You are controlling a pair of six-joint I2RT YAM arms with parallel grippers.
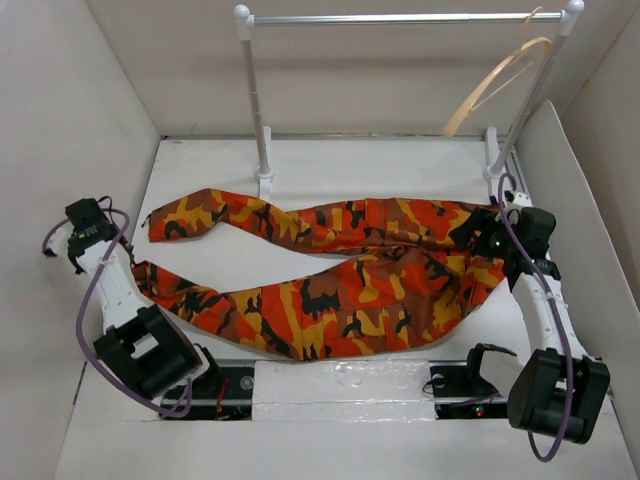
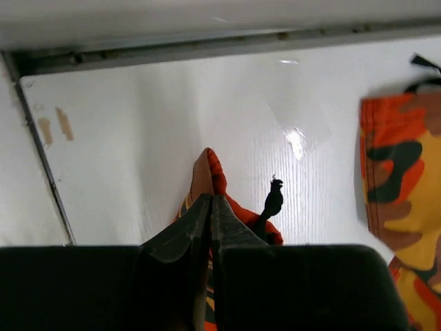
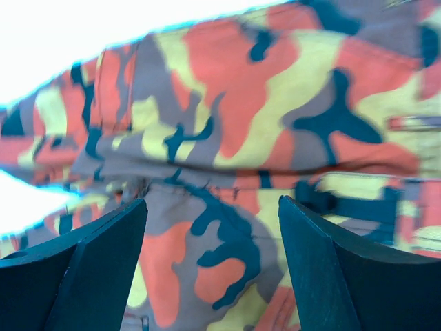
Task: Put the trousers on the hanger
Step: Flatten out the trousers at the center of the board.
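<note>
The camouflage trousers (image 1: 340,290) lie flat on the white table, waist at the right and both legs running left. My left gripper (image 1: 137,268) is at the cuff of the near leg. In the left wrist view it (image 2: 210,198) is shut on a fold of that orange cloth (image 2: 213,165), with a dark drawstring (image 2: 273,200) beside it and the other leg's cuff (image 2: 400,186) at the right. My right gripper (image 1: 478,232) hovers over the waist; its jaws (image 3: 212,203) stand wide open above the cloth (image 3: 234,124). The tan wooden hanger (image 1: 500,80) hangs on the rail at the back right.
The metal clothes rail (image 1: 400,18) on two white posts (image 1: 258,110) stands along the back of the table. White walls close in the left (image 1: 60,150), the right and the back. The arm bases (image 1: 230,385) sit at the near edge.
</note>
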